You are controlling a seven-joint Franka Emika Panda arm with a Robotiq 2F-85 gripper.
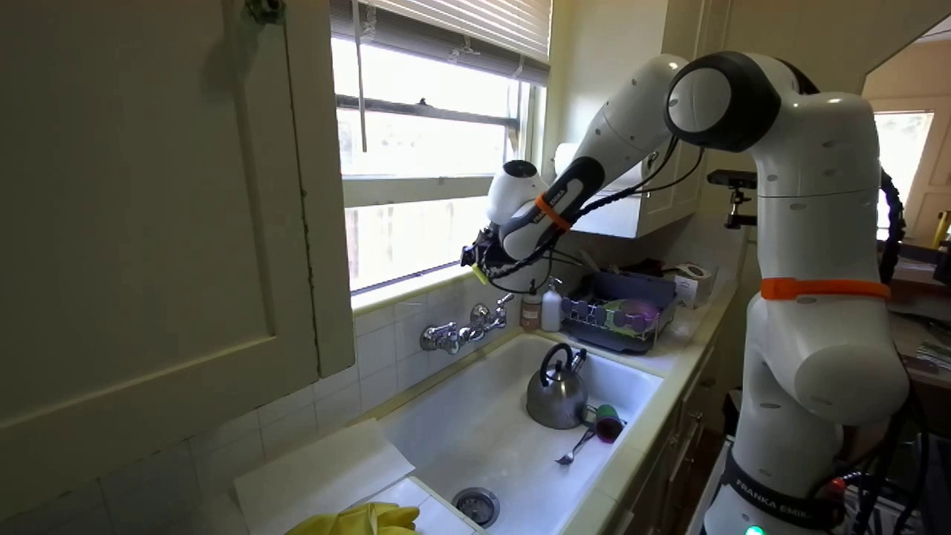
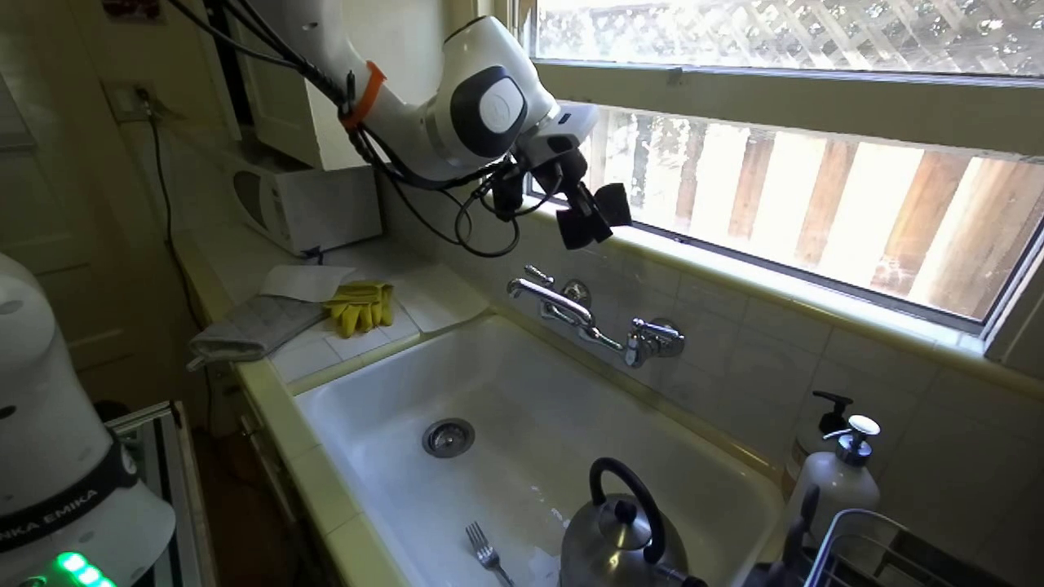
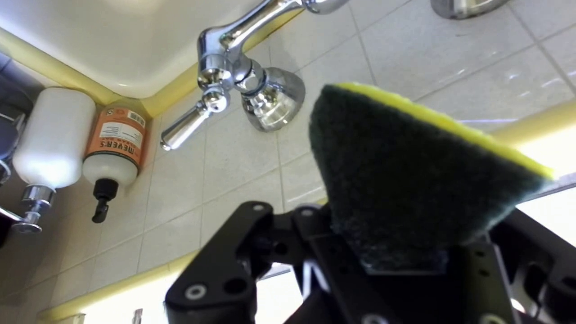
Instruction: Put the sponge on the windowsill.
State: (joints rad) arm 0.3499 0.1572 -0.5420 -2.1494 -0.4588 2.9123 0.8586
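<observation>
Two fingers [image 3: 330,252] of our tool [image 3: 402,258] are clamped on the sponge [image 3: 414,166], pinching its base so that the rest flares out beyond them. In the wrist view we see its dark, almost black face with a yellow layer along one edge. We find it held near the windowsill [image 2: 897,319], though we cannot tell whether the two touch.

Lower on the tiled wall [image 2: 750,359] is the chrome faucet [image 2: 559,303], and below that lies the sink [image 2: 571,416]. In an exterior view, its far part holds a steel kettle [image 1: 559,401] standing upright, a green and dark red cup [image 1: 608,425] tipped to the kettle's right, and a fork [image 1: 576,448] lying a little nearer. What is inside the kettle we cannot tell. At the sink's near end is the round drain [image 1: 476,507].

By the sink's far left corner an orange-labelled bottle [image 1: 530,312] stands just left of a white pump bottle [image 1: 551,310]. Right of them, a dish rack [image 1: 605,342] holds green and purple dishes [image 1: 639,313], too small for us to count.

In an exterior view, yellow gloves [image 2: 359,306] lie on the counter [image 2: 310,359] left of the sink, just beside a gray cloth [image 2: 257,326], with a white microwave [image 2: 318,208] standing farther back.
</observation>
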